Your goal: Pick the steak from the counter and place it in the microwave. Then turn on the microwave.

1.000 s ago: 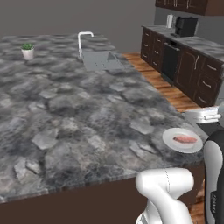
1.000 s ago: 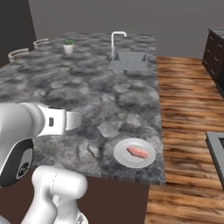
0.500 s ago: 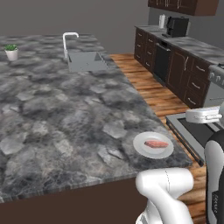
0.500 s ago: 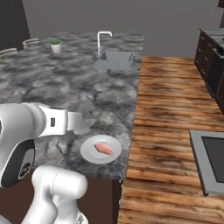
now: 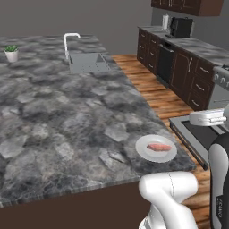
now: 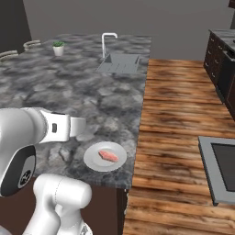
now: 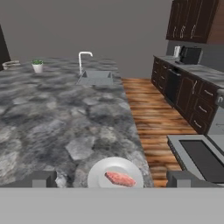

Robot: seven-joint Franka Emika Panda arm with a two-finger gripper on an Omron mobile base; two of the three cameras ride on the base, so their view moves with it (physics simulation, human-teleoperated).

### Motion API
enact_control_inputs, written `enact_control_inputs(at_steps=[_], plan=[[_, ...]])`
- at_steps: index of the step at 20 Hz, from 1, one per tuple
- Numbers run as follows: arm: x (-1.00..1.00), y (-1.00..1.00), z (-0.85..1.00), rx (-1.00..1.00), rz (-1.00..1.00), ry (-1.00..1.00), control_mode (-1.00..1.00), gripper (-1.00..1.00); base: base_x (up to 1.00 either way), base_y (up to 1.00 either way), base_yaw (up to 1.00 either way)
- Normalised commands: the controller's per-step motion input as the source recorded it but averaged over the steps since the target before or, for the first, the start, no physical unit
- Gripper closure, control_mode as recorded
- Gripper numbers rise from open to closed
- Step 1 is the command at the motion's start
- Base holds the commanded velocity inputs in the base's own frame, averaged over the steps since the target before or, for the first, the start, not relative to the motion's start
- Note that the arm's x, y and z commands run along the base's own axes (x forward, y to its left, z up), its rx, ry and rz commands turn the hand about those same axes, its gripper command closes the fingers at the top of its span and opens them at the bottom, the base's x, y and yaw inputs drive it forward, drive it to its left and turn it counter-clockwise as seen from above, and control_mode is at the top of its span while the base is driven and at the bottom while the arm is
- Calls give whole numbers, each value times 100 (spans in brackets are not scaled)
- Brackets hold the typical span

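The steak (image 5: 159, 146) (image 6: 109, 155) (image 7: 120, 178), a small pinkish-red slab, lies on a round white plate (image 5: 144, 153) (image 6: 93, 161) (image 7: 99, 169). The plate sits near the front right corner of the dark mottled counter (image 5: 67, 116) (image 6: 69, 87) (image 7: 52, 113). In the hand view my gripper (image 7: 113, 180) is open wide, its two tips standing far apart on either side of the plate, short of it and touching nothing. The microwave is out of view.
A sink with a white faucet (image 5: 70, 41) (image 6: 108, 40) (image 7: 84, 59) and a small potted plant (image 5: 11, 53) (image 6: 58, 47) sit at the counter's far end. Wooden floor, dark cabinets (image 5: 179, 67) and a grey-framed dark appliance top (image 6: 220, 170) lie to the right.
The whole scene has slid left in both base views, so the cameras moved with the base; the plate with the steak now shows nearer the middle. The gripper stayed open.
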Motion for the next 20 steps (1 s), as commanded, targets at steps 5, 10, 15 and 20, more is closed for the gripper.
enact_control_inputs(at_steps=[5,10,15,20], plan=[[0,0,0,0,0,0,100,-100,0,0,0],[0,0,0,0,0,0,100,-100,1,-1,0],[0,0,0,0,0,0,100,-100,5,-4,0],[7,-5,0,0,1,0,-100,-100,8,-4,0]])
